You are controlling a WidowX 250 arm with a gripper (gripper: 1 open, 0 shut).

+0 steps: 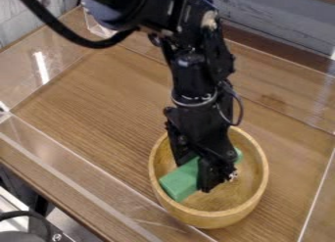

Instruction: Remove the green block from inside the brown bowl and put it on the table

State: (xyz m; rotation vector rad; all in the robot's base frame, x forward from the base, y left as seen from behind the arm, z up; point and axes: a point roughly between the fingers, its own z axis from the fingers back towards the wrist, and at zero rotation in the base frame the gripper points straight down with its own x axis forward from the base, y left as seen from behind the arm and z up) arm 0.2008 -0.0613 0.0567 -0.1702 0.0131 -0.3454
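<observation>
1 gripper (207,173) points straight down inside the brown bowl (249,200), clamped on the green block (182,176), at 5 o'clock on the desk (105,109).

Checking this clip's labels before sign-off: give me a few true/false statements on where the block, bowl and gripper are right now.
1. The green block is inside the brown bowl. True.
2. The gripper points down into the bowl, fingers around the block. True.
3. The block lies on the table beside the bowl. False: it is within the bowl's rim.
4. The bowl is tipped on its side. False: it sits upright.
</observation>
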